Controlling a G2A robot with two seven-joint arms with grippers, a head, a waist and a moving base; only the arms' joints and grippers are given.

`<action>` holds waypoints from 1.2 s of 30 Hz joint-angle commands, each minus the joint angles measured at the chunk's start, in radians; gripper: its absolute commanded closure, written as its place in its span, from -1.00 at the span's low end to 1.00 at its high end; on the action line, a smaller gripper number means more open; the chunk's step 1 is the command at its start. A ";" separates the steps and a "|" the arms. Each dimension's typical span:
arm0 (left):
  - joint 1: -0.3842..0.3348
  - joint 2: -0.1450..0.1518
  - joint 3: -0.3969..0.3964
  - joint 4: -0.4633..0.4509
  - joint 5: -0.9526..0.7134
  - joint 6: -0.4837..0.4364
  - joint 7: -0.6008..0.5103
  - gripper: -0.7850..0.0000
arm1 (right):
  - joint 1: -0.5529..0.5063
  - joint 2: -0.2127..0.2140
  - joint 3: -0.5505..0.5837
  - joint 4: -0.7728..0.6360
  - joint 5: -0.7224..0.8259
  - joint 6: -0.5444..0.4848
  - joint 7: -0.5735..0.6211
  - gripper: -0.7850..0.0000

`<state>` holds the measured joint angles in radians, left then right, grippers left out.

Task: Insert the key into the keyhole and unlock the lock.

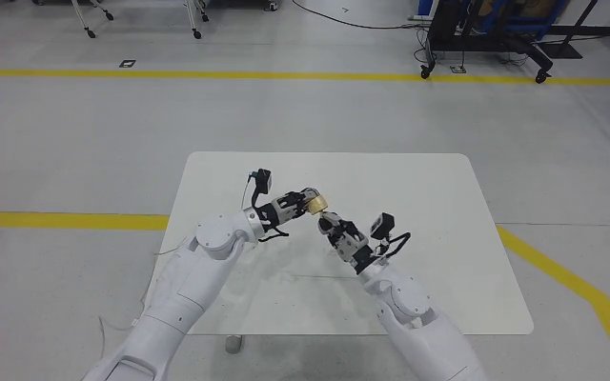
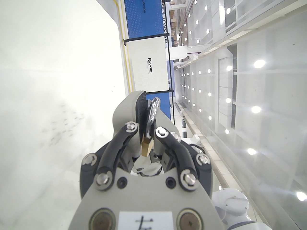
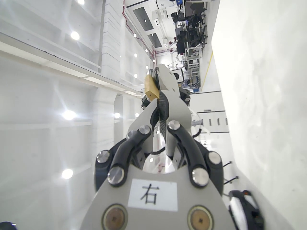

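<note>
Left gripper clamped on small brass padlock above white table | right gripper pinched shut just beside it, key hidden | I'd square up on the keyhole, then ease in slowly.

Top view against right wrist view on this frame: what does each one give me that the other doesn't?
Top view: the white table outline, with the left hand and right hand nearly tip to tip above it. Right wrist view: the end face of the padlock, with a small dark hole that looks like the keyhole. Both: the brass padlock held in the left hand, right hand close beside it.
</note>
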<state>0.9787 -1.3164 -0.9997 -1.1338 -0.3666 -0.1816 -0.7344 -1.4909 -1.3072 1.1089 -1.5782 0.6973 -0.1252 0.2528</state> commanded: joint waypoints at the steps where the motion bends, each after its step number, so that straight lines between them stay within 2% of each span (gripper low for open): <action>1: -0.001 0.000 0.001 0.000 0.004 -0.010 -0.009 1.00 | 0.004 -0.001 0.025 0.021 0.179 0.040 0.093 1.00; 4: -0.001 -0.001 0.001 -0.002 0.011 -0.022 -0.016 1.00 | 0.014 -0.003 0.056 0.062 0.367 0.119 0.210 1.00; 8: -0.001 -0.001 0.001 -0.002 0.020 -0.030 -0.021 1.00 | 0.031 -0.004 0.085 0.118 0.543 0.231 0.315 1.00; 13: -0.001 -0.002 -0.001 -0.002 0.026 -0.042 -0.019 1.00 | 0.055 -0.005 0.092 0.164 0.589 0.293 0.362 1.00; 18: 0.001 -0.002 -0.004 -0.004 0.030 -0.046 -0.017 1.00 | 0.062 -0.004 0.086 0.165 0.534 0.271 0.375 1.00; 22: 0.003 -0.003 -0.007 -0.005 0.030 -0.049 -0.014 1.00 | 0.054 0.003 0.084 0.132 0.359 0.185 0.347 0.97; 23: 0.004 -0.003 -0.008 -0.006 0.030 -0.052 -0.010 1.00 | 0.048 0.005 0.081 0.120 0.307 0.164 0.339 0.83; 25: 0.007 -0.003 -0.013 -0.009 0.024 -0.058 -0.004 1.00 | 0.037 0.008 0.083 0.095 0.241 0.130 0.321 0.75; 27: 0.011 -0.003 -0.016 -0.012 0.014 -0.064 -0.002 1.00 | 0.023 0.012 0.086 0.066 0.165 0.096 0.302 0.36; 30: 0.016 -0.005 -0.020 -0.011 -0.015 -0.065 -0.012 1.00 | 0.003 0.017 0.092 0.023 0.086 0.067 0.275 0.11; 36: 0.011 -0.009 -0.022 0.003 -0.050 -0.060 -0.032 1.00 | -0.035 0.029 0.120 -0.061 -0.050 0.038 0.247 0.06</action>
<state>0.9913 -1.3246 -1.0226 -1.1334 -0.4165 -0.2414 -0.7639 -1.5186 -1.2803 1.2197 -1.6236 0.6683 -0.0784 0.5052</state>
